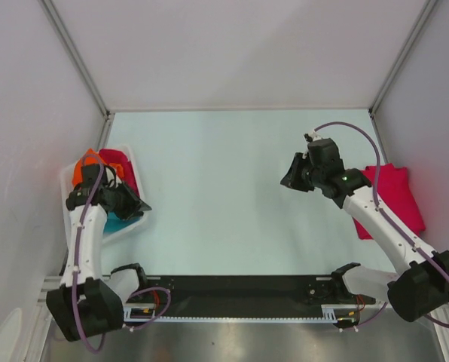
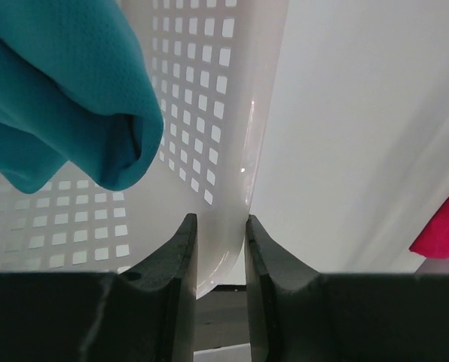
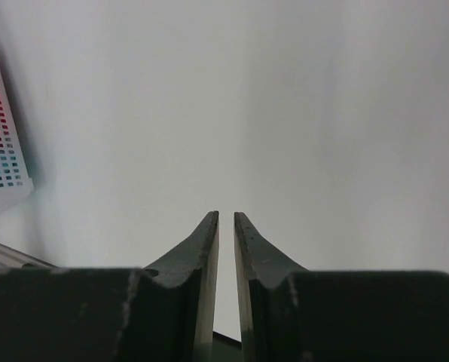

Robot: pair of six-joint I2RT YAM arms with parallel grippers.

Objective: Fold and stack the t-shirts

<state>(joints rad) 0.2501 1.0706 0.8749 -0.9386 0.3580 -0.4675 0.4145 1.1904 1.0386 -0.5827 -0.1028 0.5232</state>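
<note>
Left gripper (image 2: 221,219) sits low at the near-left, over the white basket (image 2: 202,75). Jaws a little apart, basket rim lines up with the gap; can't tell whether they pinch it or just straddle it. Teal t-shirt (image 2: 59,83) is bunched inside the basket, up and left of the fingers, not in them.

Top view: orange t-shirt (image 1: 85,167) and first crimson t-shirt (image 1: 120,167) are heaped at the basket's far end, side by side, orange on the left. All three are crumpled.

Right gripper (image 3: 226,215) hangs over bare table (image 1: 217,181), right of centre, pointing left toward the basket. Jaws show only a narrow slit with nothing in it, so barely open and empty.

Second crimson t-shirt (image 1: 396,197) lies flat on the table's right edge, behind the right forearm, in a compact, roughly square shape, well apart from the basket
</note>
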